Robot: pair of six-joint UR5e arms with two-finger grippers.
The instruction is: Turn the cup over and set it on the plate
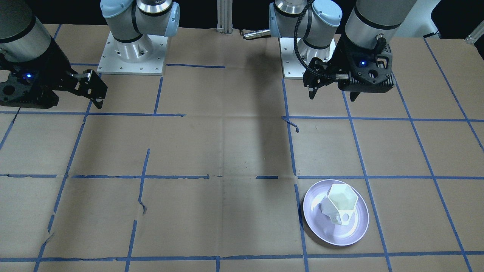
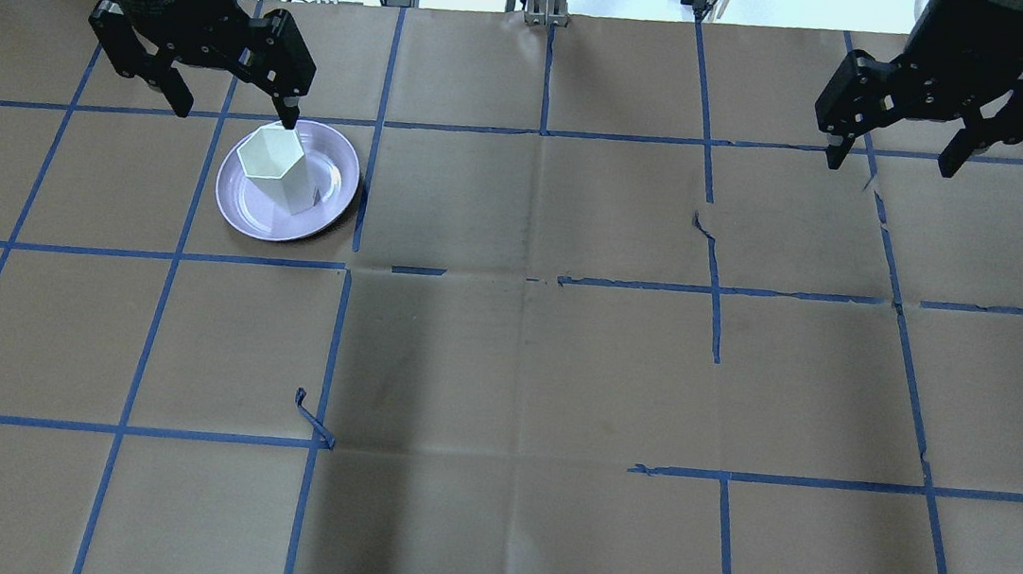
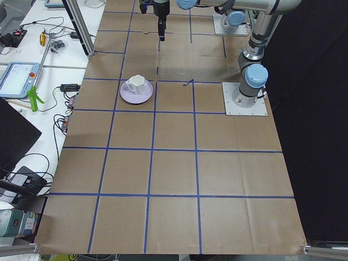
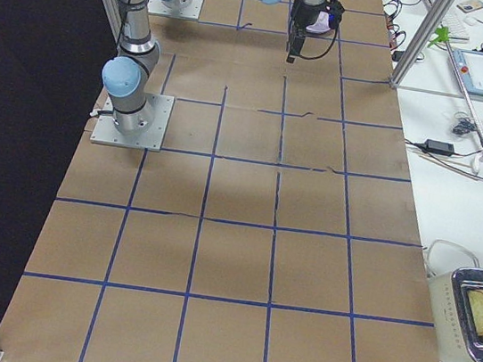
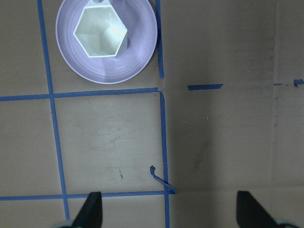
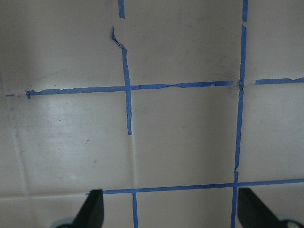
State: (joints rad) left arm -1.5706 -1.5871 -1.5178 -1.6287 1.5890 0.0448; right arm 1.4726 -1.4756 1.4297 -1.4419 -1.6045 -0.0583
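The white faceted cup stands upright, mouth up, on the pale lavender plate; its handle points toward the operators' side. Both also show in the overhead view, cup on plate, and in the left wrist view, cup on plate. My left gripper is open and empty, raised above the table on the robot's side of the plate; it also shows from the front. My right gripper is open and empty, far off on the other side of the table.
Brown paper with a blue tape grid covers the table. A loose curl of tape lies between the plate and the robot. The arm bases stand at the robot's edge. Benches with electronics stand along the side opposite the robot.
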